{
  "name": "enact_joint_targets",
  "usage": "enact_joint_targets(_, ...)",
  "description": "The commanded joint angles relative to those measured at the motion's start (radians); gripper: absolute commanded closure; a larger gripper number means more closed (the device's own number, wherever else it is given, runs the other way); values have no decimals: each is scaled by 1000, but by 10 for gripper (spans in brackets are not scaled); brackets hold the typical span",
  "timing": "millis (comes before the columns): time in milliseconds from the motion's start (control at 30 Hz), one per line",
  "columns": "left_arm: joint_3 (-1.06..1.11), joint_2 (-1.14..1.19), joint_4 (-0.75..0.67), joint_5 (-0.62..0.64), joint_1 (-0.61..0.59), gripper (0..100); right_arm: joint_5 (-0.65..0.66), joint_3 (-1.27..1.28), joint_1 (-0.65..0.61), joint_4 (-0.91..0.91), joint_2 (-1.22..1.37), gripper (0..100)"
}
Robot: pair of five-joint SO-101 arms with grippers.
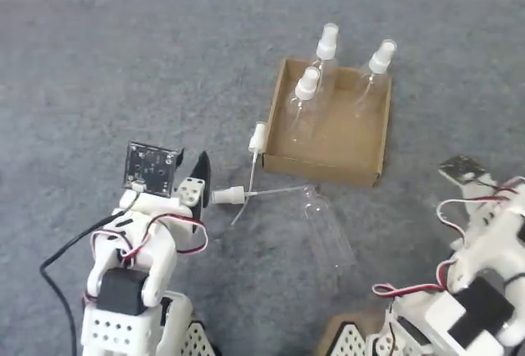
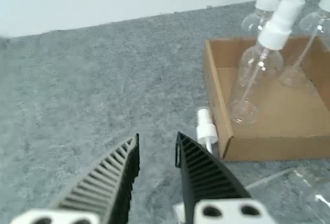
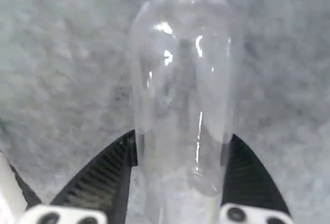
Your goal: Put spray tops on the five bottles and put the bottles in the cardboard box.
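L gripper (image 2: 157, 140) is hanging low over the grey mat (image 1: 98, 77) w/ fingers nearly closed, nothing between them. A spray top (image 1: 229, 197) is lying on the mat just beside the gripper tip, its thin dip tube pointing twd a bare bottle (image 1: 326, 226). That bottle is lying on its side in front of the cardboard box (image 1: 324, 169), neck near the tube end, no top on it. A 2nd spray top (image 1: 257, 138) is lying just outside the box, by the wall nearest the L arm. 3 topped bottles (image 1: 305, 108) are sitting inside the box, one twd the front and two w/ tops poking past the far rim. R gripper (image 3: 183, 137) is clamping a topless bottle (image 3: 180, 79), fingers pressing on both sides of the body near the base, open neck pointing away from the wrist, mat behind it
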Motion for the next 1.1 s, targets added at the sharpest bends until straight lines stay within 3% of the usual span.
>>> enact_joint_targets(0,-136,192,-11,-18,-18,899,-183,-92,31,-2,1,822)
enact_joint_targets(200,-317,594,34,-18,-18,899,-551,-146,-47,-5,1,820)
enact_joint_targets(400,-470,937,97,-89,-17,895,-813,-150,-163,-85,2,821)
enact_joint_targets(667,-487,1108,55,-133,98,786,-945,-150,-248,-99,2,818)
enact_joint_targets(900,-449,1189,-68,-83,192,787,-976,-149,-219,-122,4,817)
enact_joint_targets(1067,-441,1290,-110,-121,155,814,-970,-147,-219,-122,4,817)
